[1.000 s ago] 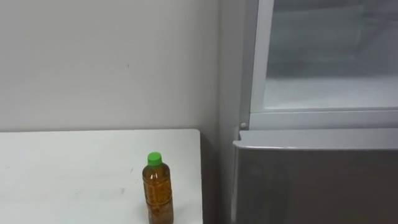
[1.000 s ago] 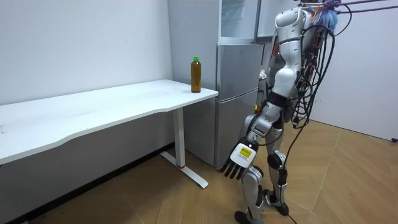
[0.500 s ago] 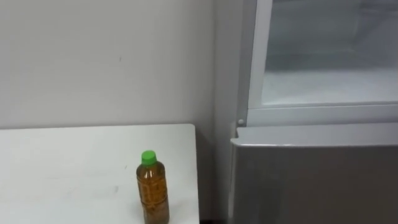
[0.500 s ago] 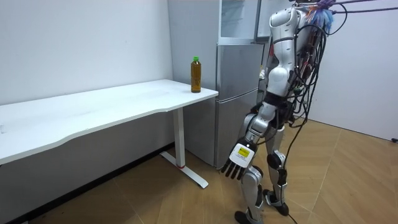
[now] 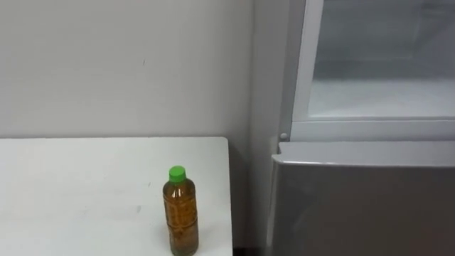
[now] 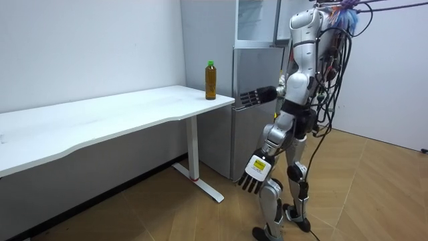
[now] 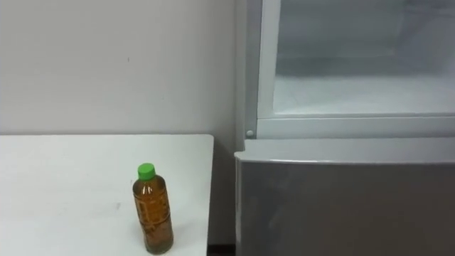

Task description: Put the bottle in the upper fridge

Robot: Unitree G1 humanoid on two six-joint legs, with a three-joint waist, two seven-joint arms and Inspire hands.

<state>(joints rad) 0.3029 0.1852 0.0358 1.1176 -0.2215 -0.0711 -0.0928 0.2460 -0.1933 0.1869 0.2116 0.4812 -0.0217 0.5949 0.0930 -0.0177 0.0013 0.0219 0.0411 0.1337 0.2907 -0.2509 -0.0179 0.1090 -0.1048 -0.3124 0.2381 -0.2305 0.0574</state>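
Observation:
A brown bottle [image 5: 180, 211] with a green cap stands upright near the right front corner of the white table [image 5: 78, 178]. In the room view the bottle [image 6: 210, 80] is at the table end next to the fridge. The upper fridge compartment [image 5: 384, 99] stands open, with a pale bare inside. I stand facing the fridge, a step from the table's end. My right hand [image 6: 257, 97] is raised at waist height with straight fingers pointing toward the bottle, well short of it. My left hand [image 6: 256, 175] hangs open by my thigh.
The lower fridge door [image 5: 362, 203] is shut and grey, right of the table with a narrow gap between them. A plain wall runs behind the table. The long table [image 6: 100, 120] stretches to the room view's left over a wooden floor [image 6: 374, 194].
My right hand has come up from low at my side to waist height, fingers stretched toward the bottle. The eye view has shifted slightly. The bottle has not moved.

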